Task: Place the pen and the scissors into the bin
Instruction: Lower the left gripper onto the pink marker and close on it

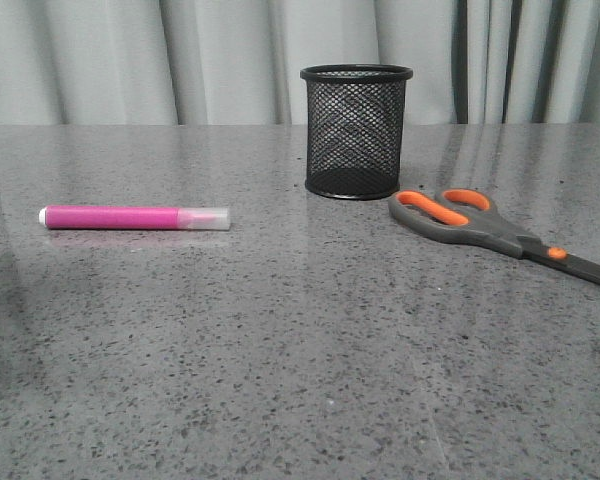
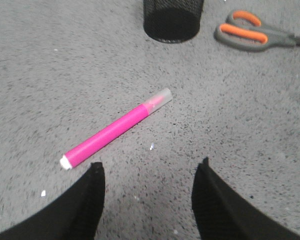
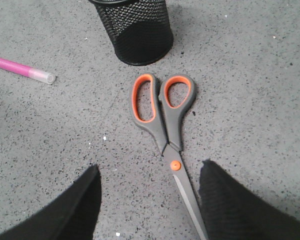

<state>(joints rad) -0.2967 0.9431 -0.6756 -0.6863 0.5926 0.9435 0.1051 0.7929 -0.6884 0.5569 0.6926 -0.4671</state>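
Note:
The magenta pen [image 1: 130, 217] lies flat on the left of the table, clear cap toward the centre. The scissors [image 1: 480, 225] lie flat at the right, handles toward the black mesh bin [image 1: 356, 130], which stands upright at mid-back. No gripper shows in the front view. My left gripper [image 2: 150, 167] is open and empty above the table, the pen [image 2: 115, 129] just beyond its fingertips. My right gripper [image 3: 149, 170] is open and empty, hovering with the scissors' blades between its fingers; the scissors [image 3: 162, 112] point their handles at the bin [image 3: 137, 30].
The grey speckled table [image 1: 300, 380] ends at a pale curtain [image 1: 180, 60] behind. The bin [image 2: 172, 20] and scissors [image 2: 255, 36] show far off in the left wrist view; the pen's cap [image 3: 40, 75] shows in the right wrist view.

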